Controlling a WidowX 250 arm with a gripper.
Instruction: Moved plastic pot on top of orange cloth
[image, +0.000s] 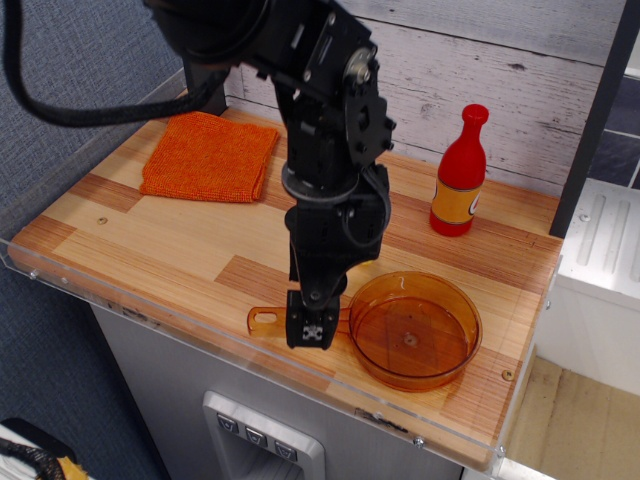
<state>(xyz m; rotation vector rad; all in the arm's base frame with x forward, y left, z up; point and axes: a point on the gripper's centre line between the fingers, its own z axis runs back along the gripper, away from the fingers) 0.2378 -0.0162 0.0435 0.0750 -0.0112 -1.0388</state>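
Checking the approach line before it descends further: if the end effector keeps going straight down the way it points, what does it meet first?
Most likely the handle of the plastic pot: the end effector points down right over it, near the bowl. Depth is unclear from this single view, so contact may already exist.

The plastic pot (412, 341) sits upright near the front right of the wooden counter, a shallow round pan of see-through amber with nothing in it; its long flat handle points left, the holed tip showing. The orange cloth (209, 156) lies folded flat at the back left corner, bright and coarse-woven, well apart from the pan
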